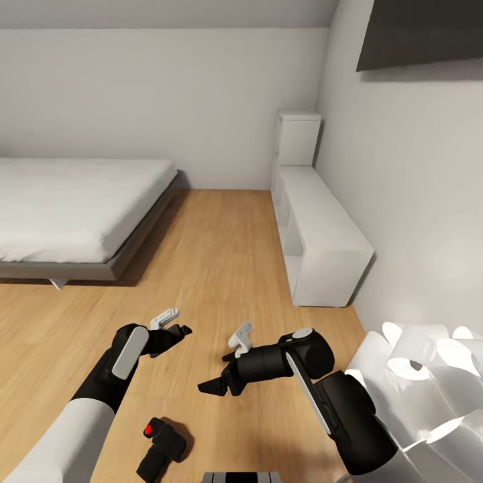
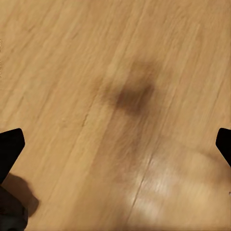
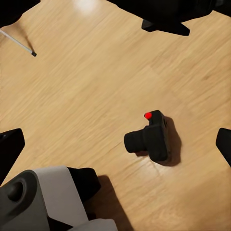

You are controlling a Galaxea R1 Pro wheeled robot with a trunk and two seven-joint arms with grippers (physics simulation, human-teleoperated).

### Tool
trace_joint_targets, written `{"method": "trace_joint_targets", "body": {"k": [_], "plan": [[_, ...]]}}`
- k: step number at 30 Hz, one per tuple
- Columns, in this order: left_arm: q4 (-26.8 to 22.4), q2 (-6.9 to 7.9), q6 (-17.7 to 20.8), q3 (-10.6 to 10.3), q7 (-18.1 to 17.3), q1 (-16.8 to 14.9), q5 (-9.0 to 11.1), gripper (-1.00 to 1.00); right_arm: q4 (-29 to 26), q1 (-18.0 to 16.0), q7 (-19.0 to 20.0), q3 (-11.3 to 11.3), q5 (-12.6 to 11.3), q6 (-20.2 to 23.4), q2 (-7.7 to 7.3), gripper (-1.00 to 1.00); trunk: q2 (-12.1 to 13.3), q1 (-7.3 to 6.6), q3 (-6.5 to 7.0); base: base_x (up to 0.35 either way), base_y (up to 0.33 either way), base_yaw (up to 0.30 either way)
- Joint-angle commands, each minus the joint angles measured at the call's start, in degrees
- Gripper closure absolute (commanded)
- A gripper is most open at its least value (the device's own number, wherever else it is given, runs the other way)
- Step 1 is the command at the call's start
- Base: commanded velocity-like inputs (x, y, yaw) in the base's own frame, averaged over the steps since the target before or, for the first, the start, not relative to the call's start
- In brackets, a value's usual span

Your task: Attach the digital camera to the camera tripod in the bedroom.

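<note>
The digital camera (image 1: pixel 159 446) lay on the light wood plank floor (image 1: pixel 221 268) of the bedroom, close in front of the robot's base and a little toward its left side, lens barrel pointing along the floor and the round red button showing on top. In the right wrist view the digital camera (image 3: pixel 150 138) sat alone on the boards, casting a short shadow, touched by nothing.

The left jaws (image 1: pixel 176 331) hung above the floor just beyond the camera, well clear of it; in the left wrist view the two black tips stood at opposite edges of the frame, so they were spread wide and empty. The right jaws (image 1: pixel 216 385) hovered beside the camera, toward the robot's right, apart from it; the right wrist view likewise showed both tips far apart, wide and holding nothing.

Farther off, a grey bed (image 1: pixel 74 208) stood along the left, white cube shelves (image 1: pixel 322 235) ran along the pale grey right-hand wall, and a thin silver leg with a black foot (image 3: pixel 19 43) crossed a corner of the right wrist view.
</note>
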Motion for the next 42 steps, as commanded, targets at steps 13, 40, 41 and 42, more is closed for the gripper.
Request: {"method": "trace_joint_targets", "body": {"k": [13,40,41,42], "plan": [[-0.13,0.03,0.12,-0.06,0.59,-0.02,0.6,-1.0,-0.06,-0.03,0.53,0.0,0.72,0.21,0.04,-1.0,-0.02,-0.01,-0.05,0.0,0.0,0.0],[0.0,0.11,0.12,0.05,0.9,-0.02,0.25,-1.0,-1.39,0.05,1.5,8.43,0.35,0.21,-3.35,-1.0,-0.02,-0.01,-0.05,0.0,0.0,0.0],[0.0,0.11,0.12,0.06,0.9,-0.02,0.25,-1.0,-1.44,0.05,1.71,9.09,0.34,0.21,-3.51,-1.0,-0.02,-0.01,-0.05,0.0,0.0,0.0],[0.0,0.11,0.12,0.07,0.9,-0.02,0.25,-1.0,-1.49,0.05,1.93,9.67,0.34,0.21,-3.63,-1.0,-0.02,-0.01,-0.05,0.0,0.0,0.0]]}}
